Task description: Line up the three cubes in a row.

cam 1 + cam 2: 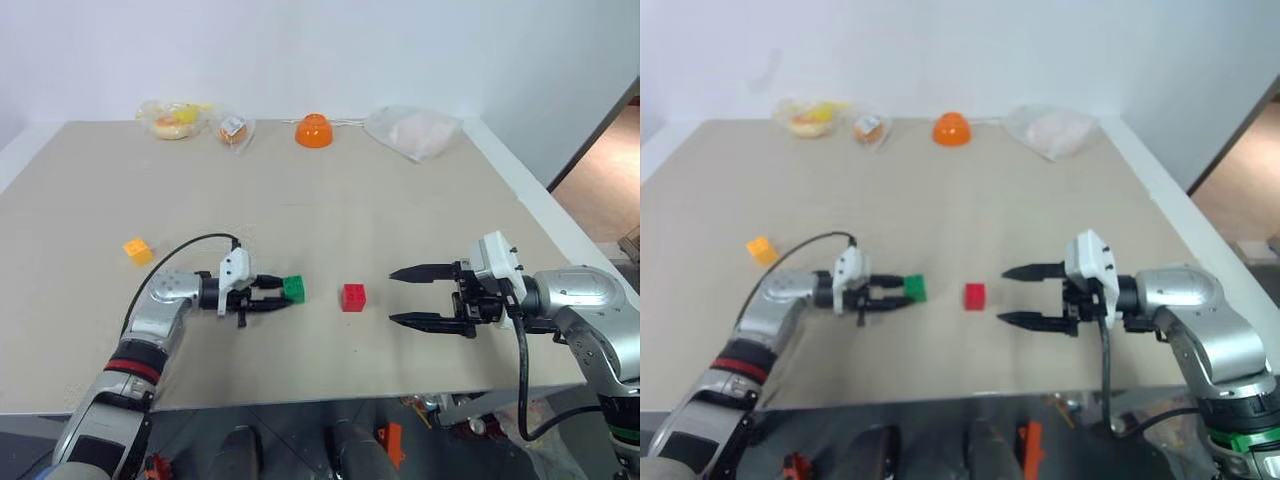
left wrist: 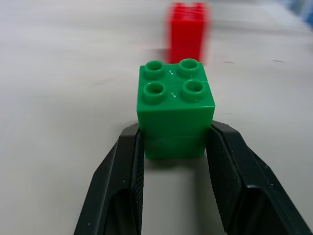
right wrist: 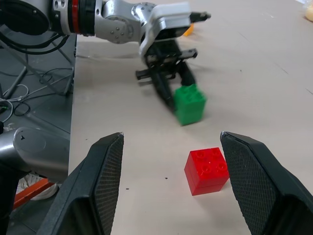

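Three cubes sit on the table [image 1: 400, 200]: in the head view's lower middle the left gripper [image 1: 283, 298] is clamped on the green cube [image 1: 294, 288], the red cube [image 1: 353, 297] lies just right of it, and the right gripper [image 1: 403, 296] hangs spread and empty at lower right, while the yellow cube [image 1: 137, 250] lies apart at mid-left. The left wrist view shows the green cube's four studs, pinched at its base. One orange bowl [image 1: 313, 130] and three bags line the far edge.
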`<action>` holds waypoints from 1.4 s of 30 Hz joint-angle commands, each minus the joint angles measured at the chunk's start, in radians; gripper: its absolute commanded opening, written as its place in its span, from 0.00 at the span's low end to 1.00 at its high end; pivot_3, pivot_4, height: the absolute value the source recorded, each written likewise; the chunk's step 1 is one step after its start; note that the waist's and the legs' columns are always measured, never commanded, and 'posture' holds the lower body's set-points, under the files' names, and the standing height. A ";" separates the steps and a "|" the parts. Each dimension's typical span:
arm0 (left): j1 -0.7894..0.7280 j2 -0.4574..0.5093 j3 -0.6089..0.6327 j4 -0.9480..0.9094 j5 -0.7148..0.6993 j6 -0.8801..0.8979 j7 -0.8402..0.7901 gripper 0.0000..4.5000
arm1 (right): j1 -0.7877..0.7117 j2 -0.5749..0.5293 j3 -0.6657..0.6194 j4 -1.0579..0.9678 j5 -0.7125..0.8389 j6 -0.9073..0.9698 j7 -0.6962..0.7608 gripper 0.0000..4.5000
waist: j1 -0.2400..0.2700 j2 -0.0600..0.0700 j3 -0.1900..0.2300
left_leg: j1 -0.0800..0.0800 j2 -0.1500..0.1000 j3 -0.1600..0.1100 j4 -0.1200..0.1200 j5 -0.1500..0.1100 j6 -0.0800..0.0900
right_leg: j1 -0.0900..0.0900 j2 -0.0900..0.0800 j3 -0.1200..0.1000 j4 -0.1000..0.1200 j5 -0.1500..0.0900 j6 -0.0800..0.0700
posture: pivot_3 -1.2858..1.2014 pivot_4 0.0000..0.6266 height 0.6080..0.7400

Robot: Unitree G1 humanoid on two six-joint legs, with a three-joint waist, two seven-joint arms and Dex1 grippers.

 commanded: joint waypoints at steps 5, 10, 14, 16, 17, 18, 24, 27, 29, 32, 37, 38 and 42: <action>-0.004 0.013 0.023 -0.044 -0.028 0.041 -0.048 0.29 | -0.040 0.009 0.010 0.011 -0.009 -0.020 0.011 0.73 | 0.000 0.000 0.000 | -0.002 0.000 0.001 0.000 0.000 0.000 | 0.000 0.000 0.000 0.000 0.003 0.002 | 0.52 0.24 1.00; 0.015 0.027 0.024 -0.069 -0.040 0.070 -0.075 0.29 | -0.044 0.011 0.017 0.015 -0.010 -0.021 0.008 0.73 | 0.004 0.000 0.000 | -0.005 -0.001 -0.003 -0.006 -0.007 -0.004 | -0.003 0.003 0.000 0.001 0.000 0.008 | 0.52 0.24 1.00; 0.022 0.034 0.025 -0.082 -0.046 0.084 -0.092 0.29 | -0.048 0.014 0.021 0.016 -0.011 -0.021 0.007 0.73 | 0.006 0.000 0.000 | -0.005 -0.001 -0.006 -0.009 -0.011 -0.002 | -0.003 0.004 -0.002 0.001 -0.005 0.007 | 0.52 0.24 1.00; 0.023 0.036 0.025 -0.089 -0.050 0.091 -0.104 0.29 | -0.050 0.015 0.022 0.015 -0.011 -0.019 0.006 0.73 | 0.005 0.000 0.000 | -0.005 -0.001 -0.007 -0.010 -0.011 -0.002 | -0.003 0.004 -0.002 0.001 -0.006 0.007 | 0.52 0.24 1.00; 0.024 0.038 0.025 -0.095 -0.053 0.095 -0.109 0.29 | -0.051 0.016 0.022 0.016 -0.011 -0.019 0.006 0.73 | 0.005 0.000 0.000 | -0.005 -0.001 -0.007 -0.010 -0.011 -0.002 | -0.003 0.004 -0.003 0.001 -0.006 0.007 | 0.52 0.24 1.00; 0.026 0.039 0.025 -0.101 -0.056 0.098 -0.114 0.29 | -0.053 0.017 0.023 0.015 -0.011 -0.018 0.006 0.73 | 0.005 0.000 0.000 | -0.005 -0.001 -0.007 -0.010 -0.011 -0.002 | -0.003 0.004 -0.003 0.001 -0.006 0.007 | 0.52 0.24 1.00; 0.051 0.056 0.025 -0.139 -0.066 0.101 -0.157 0.29 | -0.054 0.020 0.027 0.010 -0.010 -0.013 0.002 0.73 | 0.005 0.000 0.000 | -0.004 -0.001 -0.007 -0.007 -0.011 -0.002 | -0.002 0.004 -0.003 0.001 -0.004 0.005 | 0.52 0.24 1.00; 0.047 0.063 0.031 -0.124 -0.062 0.098 -0.159 0.29 | -0.053 0.020 0.024 0.005 -0.006 -0.009 0.000 0.73 | 0.005 0.000 0.000 | -0.005 -0.001 -0.007 -0.006 -0.011 -0.002 | -0.001 0.004 -0.003 0.001 -0.005 0.003 | 0.52 0.24 1.00; 0.045 0.064 0.031 -0.110 -0.057 0.088 -0.160 0.29 | -0.054 0.021 0.023 0.004 -0.005 -0.008 -0.001 0.73 | 0.005 0.000 0.000 | -0.005 -0.001 -0.007 -0.005 -0.011 -0.002 | -0.001 0.004 -0.003 0.001 -0.005 0.003 | 0.52 0.24 1.00; 0.046 0.062 0.026 -0.095 -0.047 0.071 -0.158 0.29 | -0.053 0.020 0.024 0.003 -0.005 -0.007 -0.001 0.73 | 0.005 0.000 0.000 | -0.005 -0.001 -0.007 -0.005 -0.011 -0.002 | -0.001 0.004 -0.003 0.001 -0.005 0.003 | 0.52 0.24 1.00; 0.045 0.046 0.000 -0.052 -0.015 -0.010 -0.165 0.29 | -0.057 0.025 0.025 0.000 -0.004 -0.004 -0.006 0.73 | 0.005 0.000 0.000 | -0.004 -0.001 -0.007 -0.005 -0.011 -0.002 | -0.001 0.004 -0.003 0.001 -0.004 0.004 | 0.52 0.24 1.00; 0.044 0.042 -0.003 -0.045 -0.010 -0.025 -0.166 0.29 | -0.058 0.026 0.025 0.000 -0.004 -0.003 -0.007 0.73 | 0.005 0.000 0.000 | -0.004 -0.001 -0.007 -0.005 -0.011 -0.002 | -0.001 0.004 -0.003 0.001 -0.004 0.004 | 0.52 0.24 1.00; 0.035 0.019 -0.009 -0.040 -0.005 -0.044 -0.158 0.29 | -0.060 0.028 0.026 -0.002 -0.005 -0.001 -0.008 0.73 | 0.005 0.000 0.000 | -0.004 -0.001 -0.007 -0.004 -0.011 -0.002 | 0.000 0.004 -0.003 0.001 -0.005 0.003 | 0.52 0.24 1.00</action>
